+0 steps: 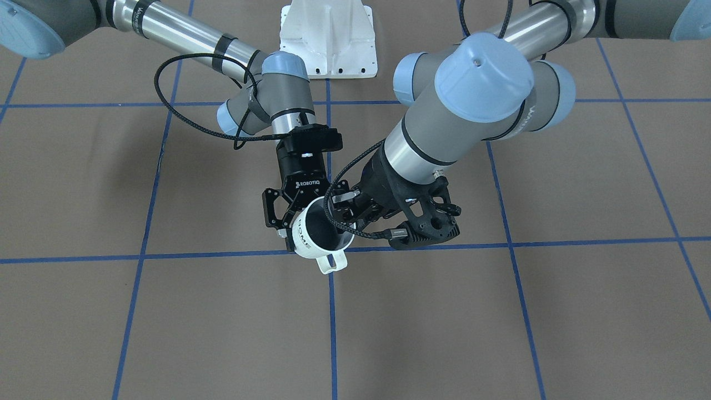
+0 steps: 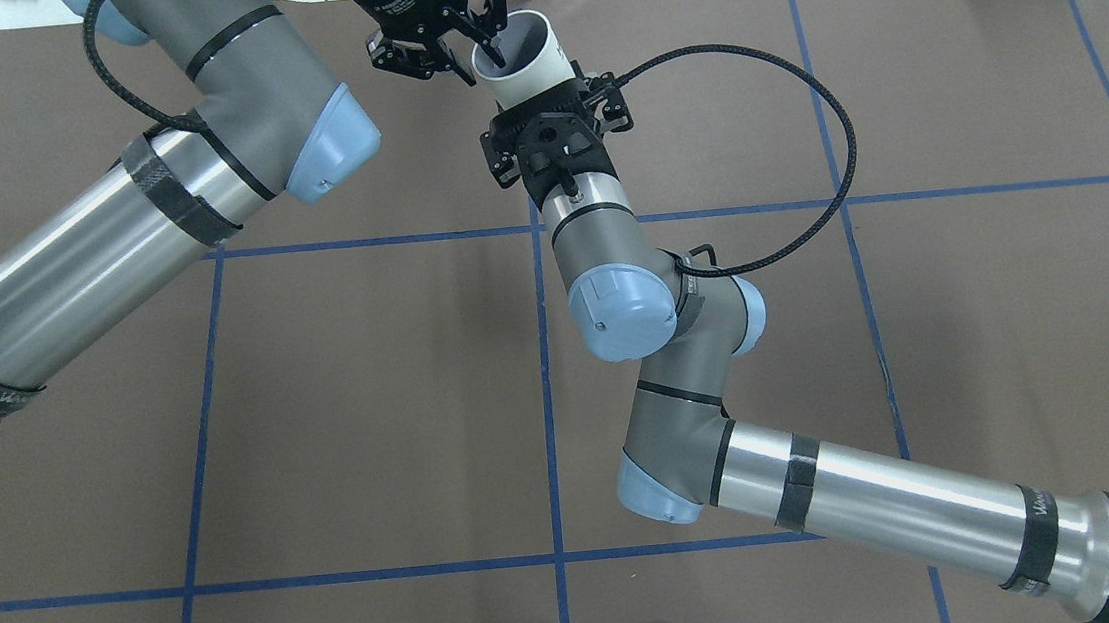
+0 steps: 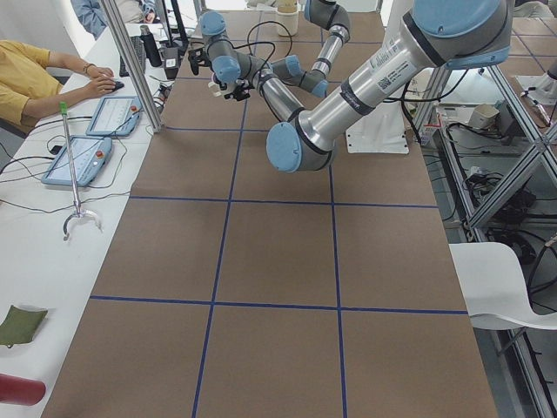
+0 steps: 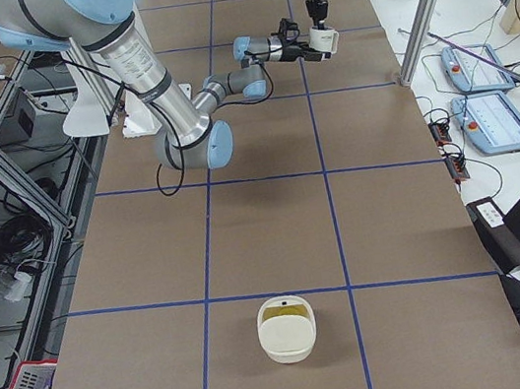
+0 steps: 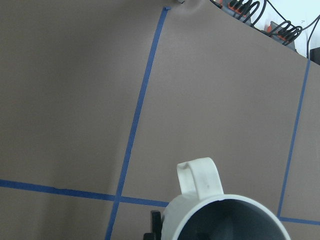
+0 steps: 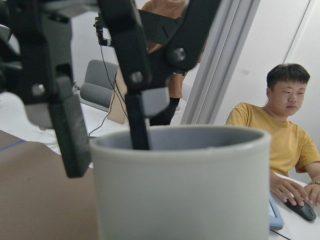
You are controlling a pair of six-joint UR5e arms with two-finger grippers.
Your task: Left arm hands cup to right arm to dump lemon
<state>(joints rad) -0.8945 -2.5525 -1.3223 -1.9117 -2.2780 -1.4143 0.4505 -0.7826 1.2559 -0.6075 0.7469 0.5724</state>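
The white cup (image 1: pixel 309 243) with black "HOME" lettering hangs tilted above the table's middle, handle toward the operators' side. My left gripper (image 2: pixel 480 60) comes down on its rim, one finger inside the grey interior and one outside, and is not yet shut on it. My right gripper (image 2: pixel 537 94) holds the cup's body (image 2: pixel 538 64) from the robot's side, with a finger (image 1: pixel 287 235) against the lettered wall. In the right wrist view the cup (image 6: pixel 185 195) fills the foreground with the left fingers (image 6: pixel 70 125) over it. The lemon is hidden; only grey shows inside the cup (image 5: pixel 220 220).
A cream tub (image 4: pixel 288 335) with an olive-yellow patch inside stands on the table toward the robot's right end. Control tablets (image 4: pixel 492 116) and a seated person (image 6: pixel 285 140) are along the operators' side. Blue tape lines grid the brown table (image 1: pixel 166 333).
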